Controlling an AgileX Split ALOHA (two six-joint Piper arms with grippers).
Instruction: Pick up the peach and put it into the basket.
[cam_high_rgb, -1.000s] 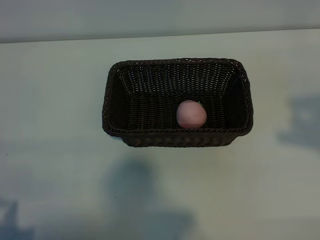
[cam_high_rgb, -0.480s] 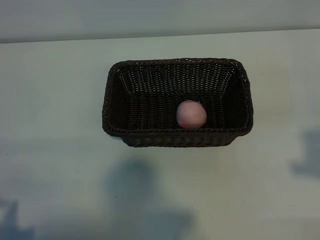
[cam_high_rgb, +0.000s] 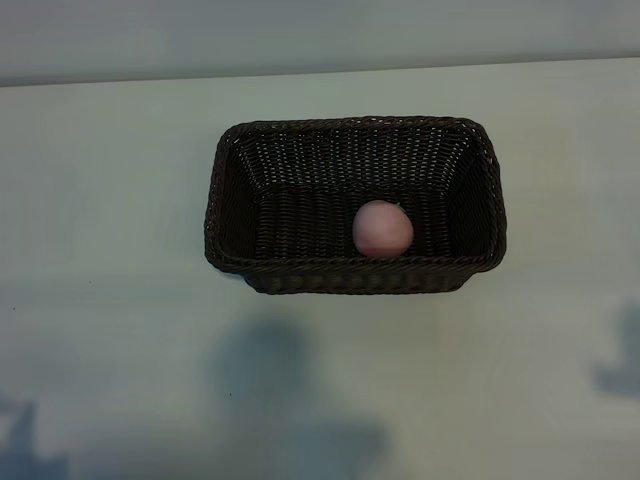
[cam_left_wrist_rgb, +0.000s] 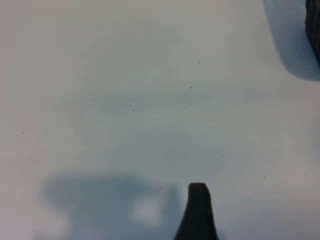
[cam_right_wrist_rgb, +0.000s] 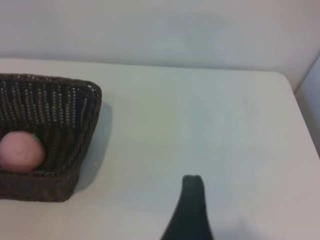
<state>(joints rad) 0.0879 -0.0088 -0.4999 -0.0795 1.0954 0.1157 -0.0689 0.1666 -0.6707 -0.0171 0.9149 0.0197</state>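
Observation:
The pale-pink peach (cam_high_rgb: 382, 228) lies inside the dark-brown woven basket (cam_high_rgb: 240, 180), on its floor against the near wall and right of the middle. The right wrist view shows the same peach (cam_right_wrist_rgb: 20, 150) in the basket (cam_right_wrist_rgb: 75, 125), well off to one side of the one dark finger (cam_right_wrist_rgb: 191, 210) that shows of my right gripper. Of my left gripper also only one dark finger (cam_left_wrist_rgb: 198, 212) shows, above bare table, with a corner of the basket (cam_left_wrist_rgb: 314, 25) far off. Nothing lies by either finger. Neither arm appears in the exterior view.
The basket stands on a pale table (cam_high_rgb: 110, 300) whose far edge (cam_high_rgb: 320, 72) meets a wall. Arm shadows fall on the table in front of the basket (cam_high_rgb: 270, 400) and at the right edge (cam_high_rgb: 622, 365). The table's side edge (cam_right_wrist_rgb: 300, 110) shows in the right wrist view.
The shadow at the right of the exterior view has slid toward the table's near edge. Peach and basket have not moved.

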